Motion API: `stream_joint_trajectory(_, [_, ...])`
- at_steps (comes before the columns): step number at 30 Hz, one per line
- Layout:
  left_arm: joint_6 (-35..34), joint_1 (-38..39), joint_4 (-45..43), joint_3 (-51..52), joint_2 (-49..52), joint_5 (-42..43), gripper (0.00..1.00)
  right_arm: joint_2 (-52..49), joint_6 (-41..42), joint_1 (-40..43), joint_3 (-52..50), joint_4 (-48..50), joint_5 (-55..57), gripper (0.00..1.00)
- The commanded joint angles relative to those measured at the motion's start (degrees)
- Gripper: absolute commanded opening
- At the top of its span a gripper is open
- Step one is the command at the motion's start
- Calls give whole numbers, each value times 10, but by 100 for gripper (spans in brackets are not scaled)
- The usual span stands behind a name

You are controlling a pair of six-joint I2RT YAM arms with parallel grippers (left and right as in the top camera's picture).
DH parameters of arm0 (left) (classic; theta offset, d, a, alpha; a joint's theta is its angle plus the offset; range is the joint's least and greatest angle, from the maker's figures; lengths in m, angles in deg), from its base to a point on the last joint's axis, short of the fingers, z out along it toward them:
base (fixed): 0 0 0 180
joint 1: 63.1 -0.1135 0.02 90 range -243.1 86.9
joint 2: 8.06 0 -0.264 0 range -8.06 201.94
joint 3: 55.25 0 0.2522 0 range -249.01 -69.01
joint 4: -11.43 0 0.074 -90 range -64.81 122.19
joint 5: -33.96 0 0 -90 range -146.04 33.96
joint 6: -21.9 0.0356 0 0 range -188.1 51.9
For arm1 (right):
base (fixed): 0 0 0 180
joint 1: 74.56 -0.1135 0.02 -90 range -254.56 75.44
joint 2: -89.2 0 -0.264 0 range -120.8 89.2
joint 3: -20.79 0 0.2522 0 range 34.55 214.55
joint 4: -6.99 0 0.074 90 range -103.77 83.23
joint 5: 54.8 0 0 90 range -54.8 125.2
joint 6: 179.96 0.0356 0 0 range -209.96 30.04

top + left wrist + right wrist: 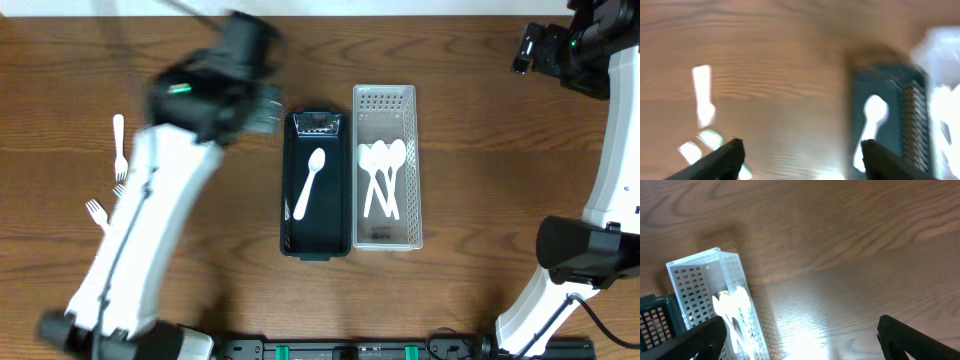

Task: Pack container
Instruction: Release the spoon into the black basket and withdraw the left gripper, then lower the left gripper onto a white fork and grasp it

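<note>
A dark teal basket [296, 190] stands mid-table with one white spoon [309, 183] in it. A white basket [411, 170] beside it on the right holds several white spoons [381, 176]. White forks [118, 142] lie on the table at the left, partly hidden by my left arm. My left gripper [262, 108] is open and empty, blurred, just left of the teal basket's far end; its wrist view shows the spoon [869, 120] in the teal basket [890, 95] and a fork [702, 95]. My right gripper [527, 50] is open and empty at the far right; its wrist view shows the white basket [702, 287].
Another fork [97, 212] lies near the left arm's lower part. The right arm's base [580, 250] stands at the bottom edge, right of centre. Bare wood table [480, 150] lies between the white basket and the right arm.
</note>
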Motion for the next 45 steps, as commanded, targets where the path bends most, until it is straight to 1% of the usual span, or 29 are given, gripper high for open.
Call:
stream_joint_trajectory(1, [7,-112,5,0,-13,-37,89,0,-10,2,3,-7,3,99])
stream_joint_trajectory(3, [15,-164,2,0,-10,-36,97,0,-6,2,3,-9,3,99])
stream_joint_trajectory(5, [47,-226,-9,0,7,-20,98,0,-4,2,3,-11,3,99])
stream_joint_trajectory(9, [114,-314,-46,0,66,56,100,0,1,2,3,-14,3,99])
stream_joint_trajectory(12, [116,-360,-76,0,127,68,99,0,5,2,3,-22,3,99])
stream_joint_trajectory(16, [116,-405,-118,0,204,119,99,0,6,2,3,-38,3,99])
stream_joint_trajectory(18, [118,-414,-130,0,233,123,99,0,6,2,3,-44,3,99])
stream_joint_trajectory(22, [147,-419,-137,-8,289,125,99,0,21,1,3,-45,-1,99])
stream_joint_trajectory(28, [151,-419,-136,-27,355,128,99,0,36,1,3,-45,-3,99])
stream_joint_trajectory(37, [161,-419,-148,-37,414,130,100,0,52,1,3,-45,-3,99])
stream_joint_trajectory(40, [161,-419,-148,-37,431,132,98,0,55,1,3,-45,-3,99])
stream_joint_trajectory(42, [162,-419,-149,-37,440,132,98,0,56,1,3,-45,-3,99])
stream_joint_trajectory(45, [179,-419,-154,-37,447,162,98,0,57,1,3,-45,-3,99])
